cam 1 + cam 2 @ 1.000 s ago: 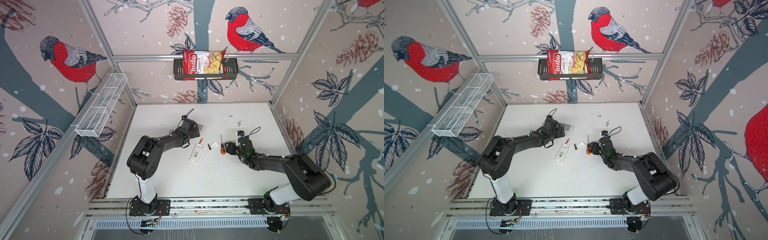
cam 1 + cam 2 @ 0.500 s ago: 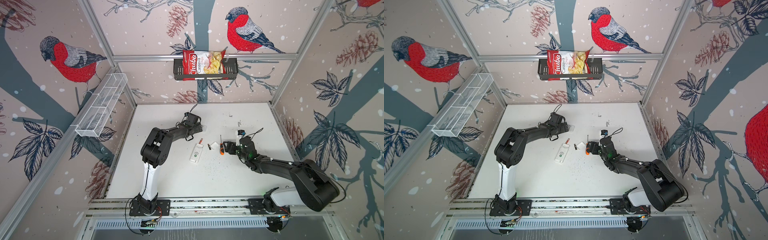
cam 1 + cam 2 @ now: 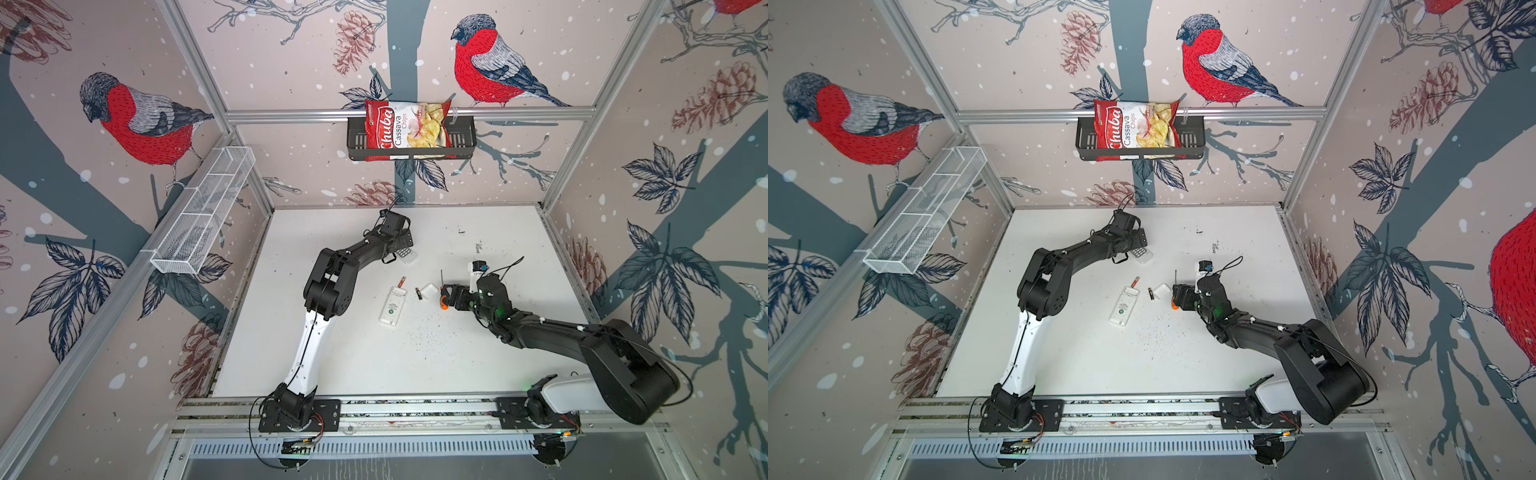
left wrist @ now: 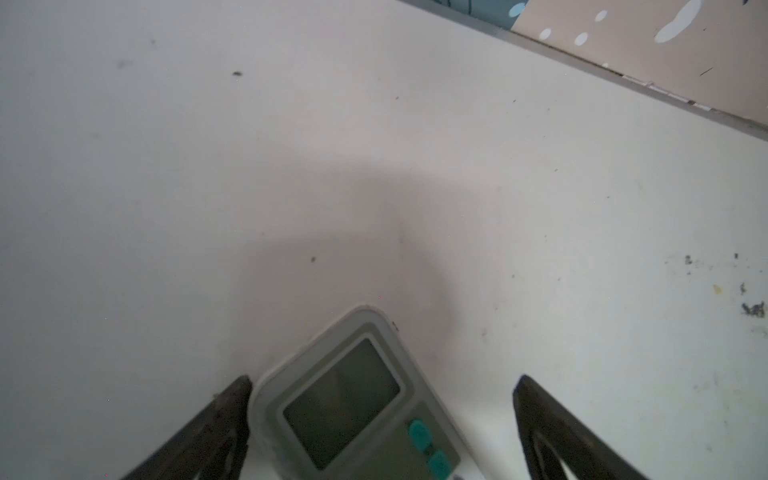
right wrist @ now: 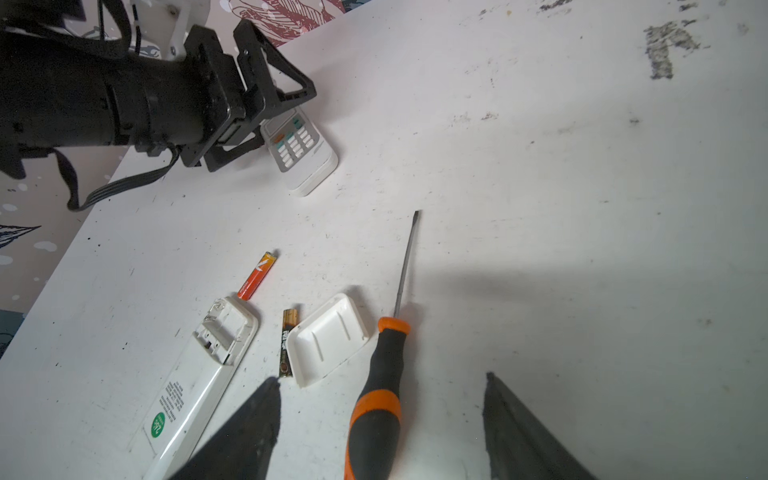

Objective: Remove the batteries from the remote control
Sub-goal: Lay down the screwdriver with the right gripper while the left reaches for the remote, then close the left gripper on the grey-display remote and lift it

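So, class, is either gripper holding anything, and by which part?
Nothing held: left gripper open astride the display remote, right gripper open astride the screwdriver handle.

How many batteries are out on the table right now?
2. An orange battery lies just off the empty end of the opened remote; a dark battery lies alongside the loose cover. More may be hidden inside the keypad remote.

**Where the cameras are looking**

Both top views are looking steeply down from high at the front, sharing the whole white table (image 3: 415,365). The left wrist camera is looking closely at the grey-faced remote (image 4: 349,395); the right wrist camera is seeing it (image 5: 299,149) from farther off.
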Tool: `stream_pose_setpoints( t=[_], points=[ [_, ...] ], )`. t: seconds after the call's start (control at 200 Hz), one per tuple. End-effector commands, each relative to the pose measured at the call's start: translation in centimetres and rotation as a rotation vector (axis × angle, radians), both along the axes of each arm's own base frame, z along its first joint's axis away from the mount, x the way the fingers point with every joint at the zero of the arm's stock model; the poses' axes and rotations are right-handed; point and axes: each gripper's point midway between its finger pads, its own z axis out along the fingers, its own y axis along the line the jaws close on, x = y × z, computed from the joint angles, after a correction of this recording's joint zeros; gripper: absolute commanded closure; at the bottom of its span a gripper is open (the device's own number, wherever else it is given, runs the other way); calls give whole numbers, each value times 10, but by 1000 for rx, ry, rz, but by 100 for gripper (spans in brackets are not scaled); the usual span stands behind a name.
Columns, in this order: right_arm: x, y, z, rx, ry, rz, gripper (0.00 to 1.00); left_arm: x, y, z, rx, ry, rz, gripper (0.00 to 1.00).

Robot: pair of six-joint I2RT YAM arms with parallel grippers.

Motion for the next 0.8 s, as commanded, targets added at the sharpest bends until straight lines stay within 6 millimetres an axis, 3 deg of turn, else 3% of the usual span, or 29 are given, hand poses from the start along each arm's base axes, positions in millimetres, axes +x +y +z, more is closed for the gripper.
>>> stream_pose_setpoints(
  t=[0.0,0.205,0.44,0.795],
  points=[
    [3,4,7,23,-21,2,24,-5,-10,-15,-22,68,-52,6],
    [5,5,8,20,-22,5,24,5,-24,-13,-8,56,-99,12],
    [3,7,8,31,-23,12,24,-5,-19,-9,226,40,-128,16],
    [-3,17,9,36,-26,37,24,-13,-14,-31,336,89,-121,17]
  ],
)
